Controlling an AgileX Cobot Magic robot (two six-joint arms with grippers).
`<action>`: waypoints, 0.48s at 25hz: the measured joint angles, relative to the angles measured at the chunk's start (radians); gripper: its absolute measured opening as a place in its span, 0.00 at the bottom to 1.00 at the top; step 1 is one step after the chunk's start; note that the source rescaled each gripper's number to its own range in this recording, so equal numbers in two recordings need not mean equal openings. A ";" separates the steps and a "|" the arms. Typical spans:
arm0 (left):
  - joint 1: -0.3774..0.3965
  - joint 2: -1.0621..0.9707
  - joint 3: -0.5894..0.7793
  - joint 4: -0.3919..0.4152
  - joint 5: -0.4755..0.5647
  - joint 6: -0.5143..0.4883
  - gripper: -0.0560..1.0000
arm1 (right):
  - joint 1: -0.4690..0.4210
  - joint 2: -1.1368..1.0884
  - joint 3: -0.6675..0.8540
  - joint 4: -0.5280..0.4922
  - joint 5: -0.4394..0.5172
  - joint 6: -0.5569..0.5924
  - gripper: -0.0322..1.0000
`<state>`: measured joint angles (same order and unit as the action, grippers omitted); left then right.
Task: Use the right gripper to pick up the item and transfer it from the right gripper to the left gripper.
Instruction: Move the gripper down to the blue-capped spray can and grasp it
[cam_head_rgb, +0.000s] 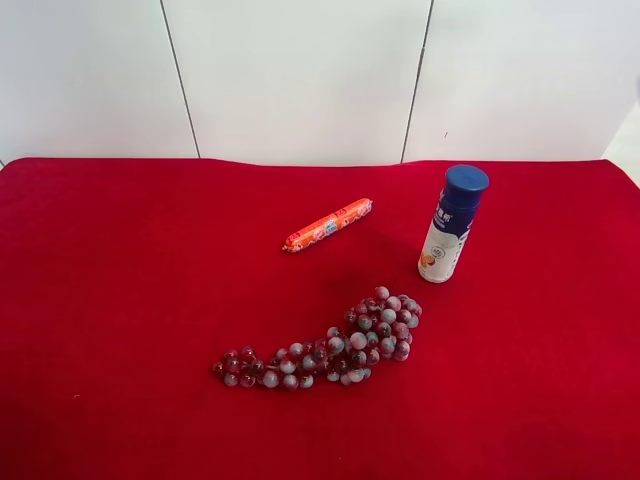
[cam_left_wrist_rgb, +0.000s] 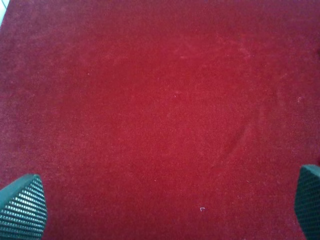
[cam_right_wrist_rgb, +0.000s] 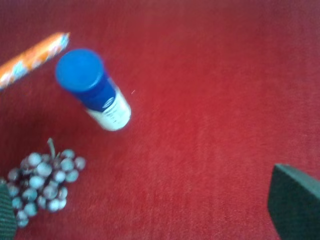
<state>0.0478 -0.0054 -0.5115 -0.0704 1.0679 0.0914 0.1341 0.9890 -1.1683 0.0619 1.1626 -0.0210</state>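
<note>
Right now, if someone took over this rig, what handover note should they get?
Right gripper: open and empty over the red cloth; the bottle is off to one side, not between its fingers.
Left gripper: open and empty, with only bare cloth in its view.
Bottle: upright on the cloth, apart from the sausage stick and the grapes.
Done: nothing yet; the bottle is untouched.
Left: the right gripper must grasp and lift the bottle, then pass it to the left gripper.
</note>
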 joint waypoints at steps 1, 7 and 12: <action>0.000 0.000 0.000 0.000 0.000 0.000 1.00 | 0.000 0.000 0.000 0.000 0.000 0.000 1.00; 0.000 0.000 0.000 0.000 0.000 0.000 1.00 | 0.124 0.265 -0.098 -0.050 0.047 0.021 1.00; 0.000 0.000 0.000 0.000 0.000 0.000 1.00 | 0.130 0.426 -0.112 -0.062 0.055 0.044 1.00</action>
<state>0.0478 -0.0054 -0.5115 -0.0704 1.0679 0.0914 0.2644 1.4154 -1.2806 0.0000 1.2178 0.0230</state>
